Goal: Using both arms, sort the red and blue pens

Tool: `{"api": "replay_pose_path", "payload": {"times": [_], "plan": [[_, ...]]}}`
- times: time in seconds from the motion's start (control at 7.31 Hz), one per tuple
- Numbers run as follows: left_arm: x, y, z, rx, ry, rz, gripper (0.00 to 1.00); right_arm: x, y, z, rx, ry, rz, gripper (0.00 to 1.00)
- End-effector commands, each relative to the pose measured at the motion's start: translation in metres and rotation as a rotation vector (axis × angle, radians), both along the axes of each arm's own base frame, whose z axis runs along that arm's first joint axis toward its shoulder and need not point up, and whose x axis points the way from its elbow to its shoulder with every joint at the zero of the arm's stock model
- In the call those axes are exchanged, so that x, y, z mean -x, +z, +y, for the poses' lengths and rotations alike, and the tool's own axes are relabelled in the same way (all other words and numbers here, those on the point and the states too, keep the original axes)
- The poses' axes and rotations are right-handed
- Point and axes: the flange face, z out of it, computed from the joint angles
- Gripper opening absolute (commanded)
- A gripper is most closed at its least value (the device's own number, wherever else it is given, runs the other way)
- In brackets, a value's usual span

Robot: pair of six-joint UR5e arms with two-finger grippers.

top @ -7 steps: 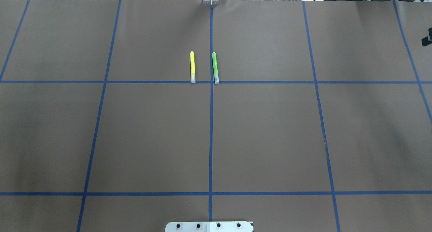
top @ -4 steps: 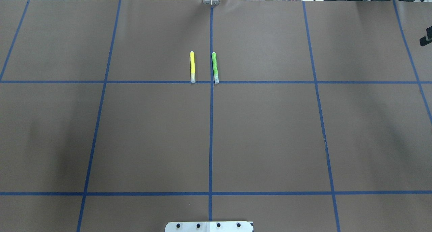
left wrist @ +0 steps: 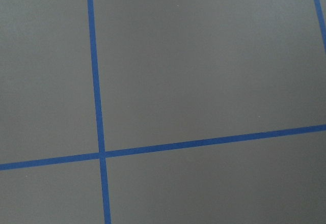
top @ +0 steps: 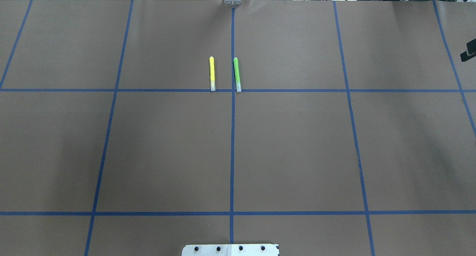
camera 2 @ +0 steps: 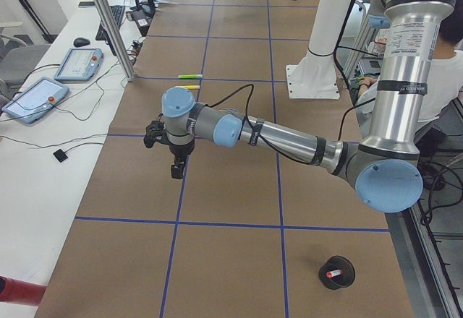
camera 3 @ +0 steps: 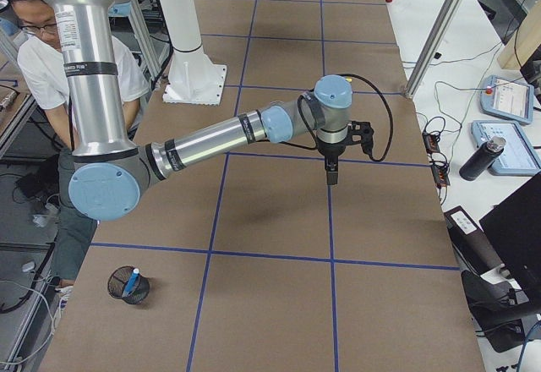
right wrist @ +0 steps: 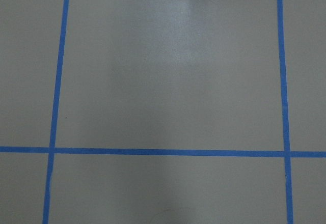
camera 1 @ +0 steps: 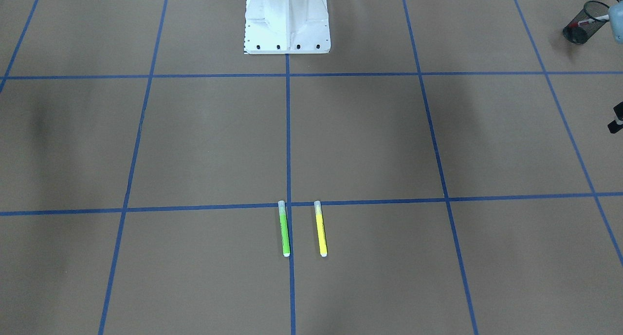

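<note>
The left arm (camera 2: 289,141) reaches high over the table (top: 297,155). Its left hand (camera 2: 176,168) points straight down above bare paper, and whether its fingers are spread or closed cannot be told. The red pen (camera 2: 333,274) stands in a black mesh cup (camera 2: 347,279). That cup is well apart from the left hand, toward the table's end and back on the robot's side.

The right arm (camera 3: 211,139) is stretched out the same way, with the right hand (camera 3: 331,174) hanging above the table. How wide this hand stands cannot be told either. The blue pen (camera 3: 131,281) stands in a second cup (camera 3: 117,287), well away from the right hand, toward that end of the table and the robot's side.

Between the two hands, mid-table, a yellow pen (top: 212,73) and a green pen (top: 237,74) lie side by side, parallel and not touching. Both wrist views show only paper and blue tape lines (left wrist: 97,81).
</note>
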Motion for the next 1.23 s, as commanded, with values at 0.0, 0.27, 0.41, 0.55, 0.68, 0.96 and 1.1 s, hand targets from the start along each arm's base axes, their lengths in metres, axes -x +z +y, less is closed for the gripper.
{"api": "replay_pose_path", "payload": {"times": [0.0,0.27,0.41,0.55,0.68,0.96,1.1], "plan": [[0.003,0.014,0.012,0.015,0.019,-0.003,0.99,-0.006,0.01,0.004,0.019,-0.036,0.019,1.0],[0.004,0.023,0.025,0.007,0.019,-0.004,0.99,-0.006,0.011,0.007,0.023,-0.037,0.016,1.0],[0.004,0.032,0.029,0.017,0.022,-0.004,0.99,-0.006,0.012,0.006,0.023,-0.037,0.016,1.0],[0.004,0.042,0.032,0.024,0.022,-0.003,0.99,-0.007,0.013,0.012,0.026,-0.039,0.006,1.0],[0.003,0.034,0.033,0.018,0.027,0.026,0.99,-0.007,0.011,0.013,0.023,-0.039,0.005,1.0],[0.004,0.012,0.049,-0.009,0.033,0.079,1.0,-0.011,0.001,0.028,-0.005,-0.035,0.009,1.0],[0.01,0.011,0.086,-0.012,0.03,0.07,1.0,-0.012,0.002,0.029,-0.001,-0.034,0.013,1.0]]}}
